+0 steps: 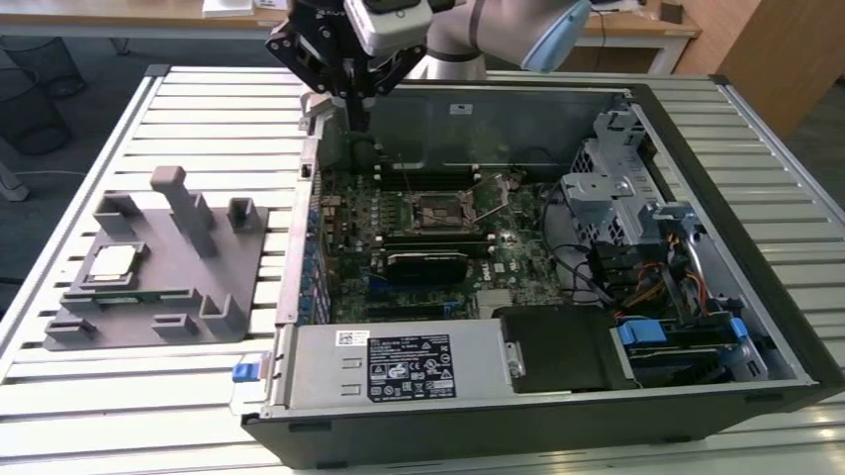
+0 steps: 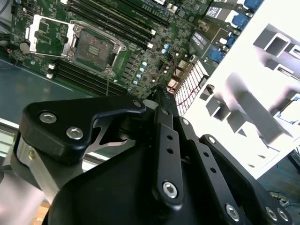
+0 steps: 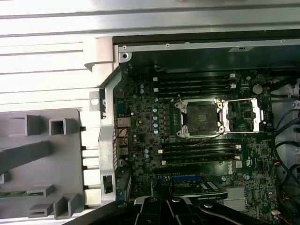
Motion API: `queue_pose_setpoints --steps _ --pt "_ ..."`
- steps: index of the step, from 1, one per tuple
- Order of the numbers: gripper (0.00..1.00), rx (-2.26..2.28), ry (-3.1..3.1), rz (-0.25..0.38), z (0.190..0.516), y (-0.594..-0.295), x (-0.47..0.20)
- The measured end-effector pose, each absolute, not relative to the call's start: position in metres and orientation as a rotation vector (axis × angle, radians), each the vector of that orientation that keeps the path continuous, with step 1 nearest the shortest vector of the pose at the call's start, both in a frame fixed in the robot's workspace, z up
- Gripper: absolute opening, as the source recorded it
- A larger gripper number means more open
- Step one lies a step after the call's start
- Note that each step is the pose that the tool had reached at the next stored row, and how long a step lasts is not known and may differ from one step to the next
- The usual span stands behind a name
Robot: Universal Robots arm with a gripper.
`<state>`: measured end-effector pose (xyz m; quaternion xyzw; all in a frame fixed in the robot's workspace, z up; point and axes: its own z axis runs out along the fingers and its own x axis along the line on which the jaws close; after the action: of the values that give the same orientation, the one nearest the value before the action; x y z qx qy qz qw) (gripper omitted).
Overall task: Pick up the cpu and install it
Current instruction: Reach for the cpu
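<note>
The cpu (image 1: 113, 262) is not in my grasp. My gripper (image 1: 354, 119) looks pinched together on nothing, hanging above the computer case (image 1: 528, 426) at its wall nearest the grey holder (image 1: 133, 327). The chip lies flat on that holder, well apart from my tips, toward the exterior view's left and nearer the camera. The empty socket (image 1: 440, 210) lies toward that view's right, also nearer the camera.
</note>
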<state>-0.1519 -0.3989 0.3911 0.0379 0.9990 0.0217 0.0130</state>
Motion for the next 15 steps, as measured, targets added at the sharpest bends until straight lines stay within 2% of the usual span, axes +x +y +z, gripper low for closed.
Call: queue_pose_setpoints --steps 15 --pt "0.11 0.118 3.113 0.068 0.39 -0.399 -0.166"
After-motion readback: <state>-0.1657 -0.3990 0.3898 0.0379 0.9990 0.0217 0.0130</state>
